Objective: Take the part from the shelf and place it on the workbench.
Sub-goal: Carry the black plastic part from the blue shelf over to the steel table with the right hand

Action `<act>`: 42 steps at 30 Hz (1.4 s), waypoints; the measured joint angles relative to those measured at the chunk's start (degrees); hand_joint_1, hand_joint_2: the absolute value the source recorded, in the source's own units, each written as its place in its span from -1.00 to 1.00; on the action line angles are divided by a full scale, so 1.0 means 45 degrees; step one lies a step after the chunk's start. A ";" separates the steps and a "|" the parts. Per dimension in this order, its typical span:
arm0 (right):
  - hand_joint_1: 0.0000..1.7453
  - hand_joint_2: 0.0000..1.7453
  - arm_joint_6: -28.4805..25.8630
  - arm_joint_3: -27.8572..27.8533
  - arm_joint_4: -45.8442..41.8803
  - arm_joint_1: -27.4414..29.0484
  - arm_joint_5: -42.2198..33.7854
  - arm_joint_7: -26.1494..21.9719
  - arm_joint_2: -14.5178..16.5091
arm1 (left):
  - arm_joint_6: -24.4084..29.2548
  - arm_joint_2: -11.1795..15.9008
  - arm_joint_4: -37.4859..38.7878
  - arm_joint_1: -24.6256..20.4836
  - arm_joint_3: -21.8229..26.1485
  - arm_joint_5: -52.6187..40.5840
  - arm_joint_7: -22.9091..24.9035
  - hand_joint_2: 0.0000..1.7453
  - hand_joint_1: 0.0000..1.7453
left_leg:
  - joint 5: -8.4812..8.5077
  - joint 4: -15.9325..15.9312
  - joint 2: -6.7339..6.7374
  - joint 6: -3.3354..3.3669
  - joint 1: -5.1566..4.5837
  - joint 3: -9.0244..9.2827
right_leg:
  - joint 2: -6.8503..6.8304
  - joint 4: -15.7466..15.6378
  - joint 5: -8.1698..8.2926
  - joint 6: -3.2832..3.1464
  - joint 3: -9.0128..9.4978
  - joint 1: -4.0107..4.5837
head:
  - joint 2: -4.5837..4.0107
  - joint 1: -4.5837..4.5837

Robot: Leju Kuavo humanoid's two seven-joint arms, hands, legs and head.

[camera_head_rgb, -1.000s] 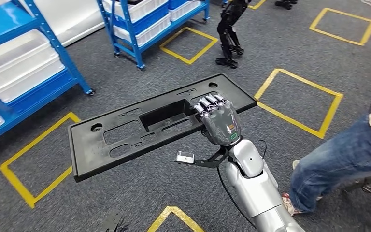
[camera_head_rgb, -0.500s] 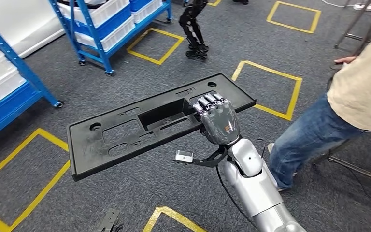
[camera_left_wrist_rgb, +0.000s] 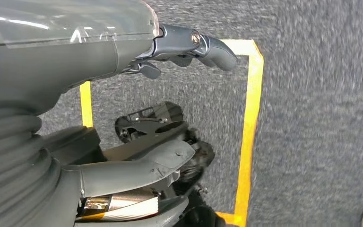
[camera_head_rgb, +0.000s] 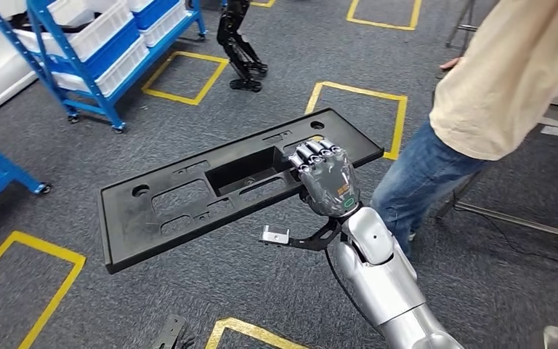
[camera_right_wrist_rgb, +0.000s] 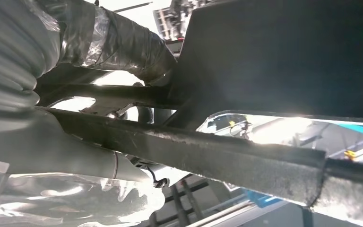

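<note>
The part [camera_head_rgb: 189, 203] is a long flat black plastic panel with several cut-outs, carried level above the carpet in the head view. My right hand [camera_head_rgb: 327, 182] grips it near its right end, fingers curled over the edge of the middle opening. In the right wrist view the panel's dark underside [camera_right_wrist_rgb: 283, 56] lies close against that hand [camera_right_wrist_rgb: 52, 137], which wraps one of its bars. My left hand [camera_left_wrist_rgb: 75, 56] hangs over the floor with its fingers apart and nothing in it.
A person in jeans and a beige top [camera_head_rgb: 436, 160] stands close at the right. A blue shelf with white bins [camera_head_rgb: 94, 43] is at the far left, another blue frame [camera_head_rgb: 0, 167] nearer. Dark legs of another robot [camera_head_rgb: 238, 43] stand beyond. Yellow squares [camera_head_rgb: 399, 116] mark the carpet.
The whole view has swung to the right: shelves and floor marks slid left and the person now looms larger. The panel stays in my right hand, unchanged.
</note>
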 joint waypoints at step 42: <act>1.00 1.00 -0.0005 0.0011 -0.0114 0.0034 0.0158 -0.0033 -0.0129 | -0.0023 0.0024 -0.0030 -0.0095 0.0000 -0.0056 0.0030 1.00 -1.00 | 0.1668 -0.3548 -0.0212 0.0663 -0.0006 0.1469 | -0.0443 0.1226 -0.0744 0.0592 -0.0731 0.0062 | 0.0000 0.0073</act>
